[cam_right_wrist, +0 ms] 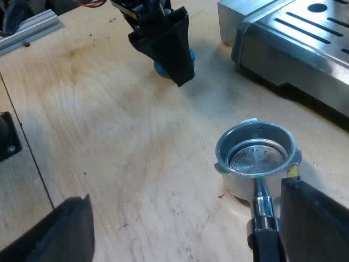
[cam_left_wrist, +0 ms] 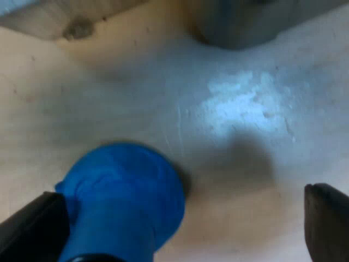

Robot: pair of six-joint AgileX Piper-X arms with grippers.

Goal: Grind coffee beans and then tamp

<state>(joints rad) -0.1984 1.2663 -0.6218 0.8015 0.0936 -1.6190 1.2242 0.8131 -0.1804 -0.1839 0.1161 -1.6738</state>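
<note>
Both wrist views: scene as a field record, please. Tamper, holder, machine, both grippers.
tamper: blue tamper on the wooden table
left gripper: left gripper down at the tamper, jaws open, one close to it, the other well clear
holder: metal holder on the table near the espresso machine, basket showing bare metal with a few dark specks
handle: dark handle between the right jaws, unclamped
right gripper: right gripper open
task state: no grounds in the basket yet

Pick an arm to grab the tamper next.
Left. The tamper sits inside the open left gripper, close to one finger. The right gripper is open at the holder, with the tamper well beyond it.
</note>
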